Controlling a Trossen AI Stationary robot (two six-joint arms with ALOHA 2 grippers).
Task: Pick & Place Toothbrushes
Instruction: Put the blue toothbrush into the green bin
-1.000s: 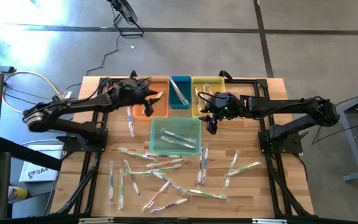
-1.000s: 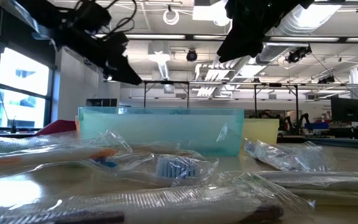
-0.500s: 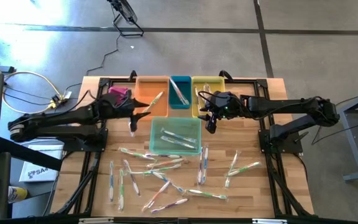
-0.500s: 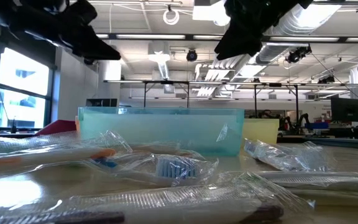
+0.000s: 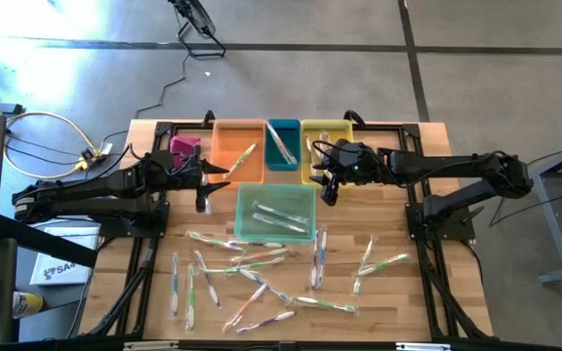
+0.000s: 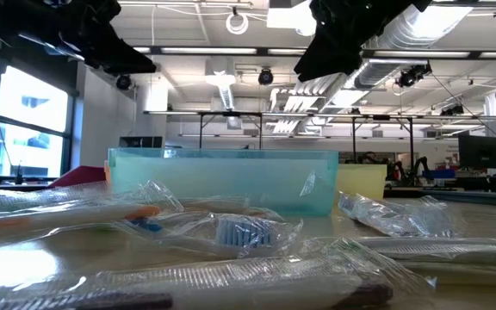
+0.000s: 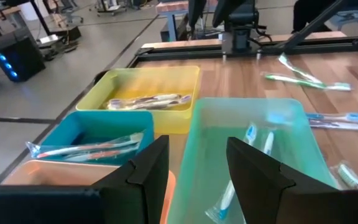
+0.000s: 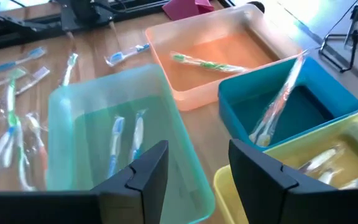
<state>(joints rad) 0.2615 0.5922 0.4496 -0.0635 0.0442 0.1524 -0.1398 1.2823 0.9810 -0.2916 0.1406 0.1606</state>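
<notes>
Most of the toothbrushes (image 5: pixel 261 278) lie loose in clear wrappers across the near half of the wooden table (image 5: pixel 427 292), apparently waiting to be sorted; a few already rest in bins, likely dropped there. Two lie in the green bin (image 5: pixel 274 214), one leans in the orange bin (image 5: pixel 224 146), one in the blue bin (image 5: pixel 282 143), and some in the yellow bin (image 5: pixel 316 136). The left gripper (image 5: pixel 203 185) hangs beside the orange and green bins, its fingers apart and empty. The right gripper (image 5: pixel 328 187) hovers at the yellow bin's near edge, fingers also apart, holding nothing. No brand or writing on the wrappers or bins is readable.
</notes>
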